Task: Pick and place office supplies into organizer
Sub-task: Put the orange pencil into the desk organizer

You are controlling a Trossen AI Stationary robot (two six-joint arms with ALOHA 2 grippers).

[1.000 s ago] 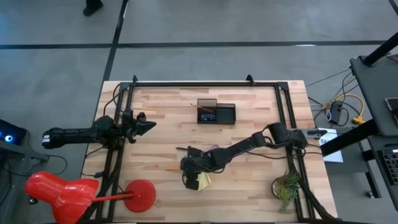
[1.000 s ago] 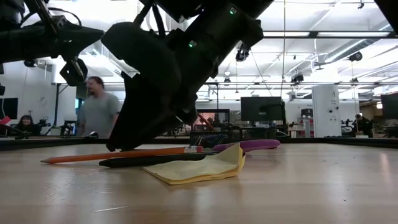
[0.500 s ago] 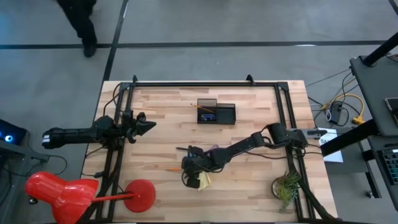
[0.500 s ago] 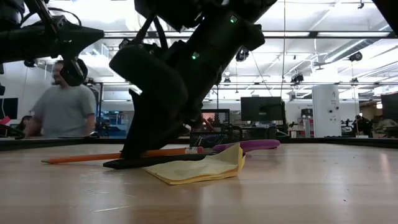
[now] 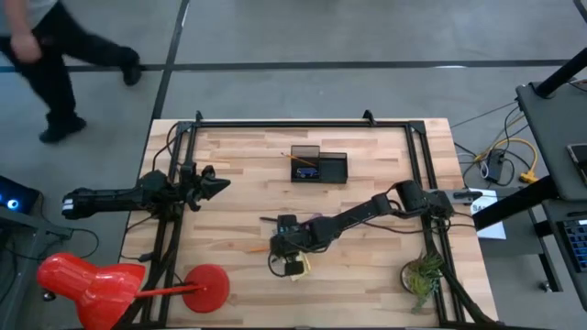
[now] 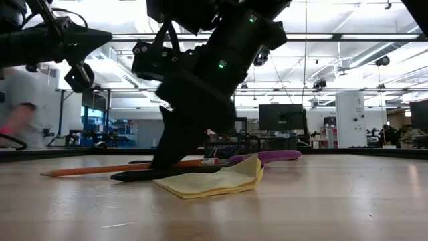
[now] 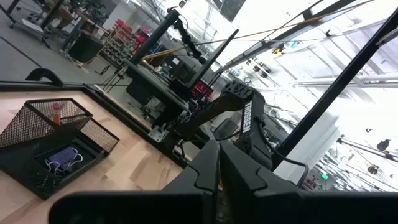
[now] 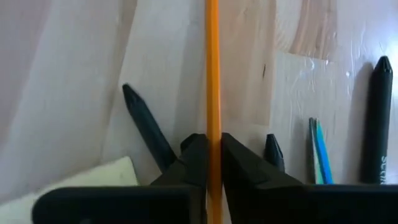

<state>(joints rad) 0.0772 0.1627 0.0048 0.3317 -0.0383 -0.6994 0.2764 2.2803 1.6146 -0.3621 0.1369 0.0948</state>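
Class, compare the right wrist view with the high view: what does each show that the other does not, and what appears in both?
Only the right wrist view shows the right gripper shut on the orange pencil, with a black pen lying apart.

Only the high view shows the organizer, the waiting left gripper at the table's left edge, and the green plant.

Both show the wooden table and a corner of the yellow sticky-note pad.
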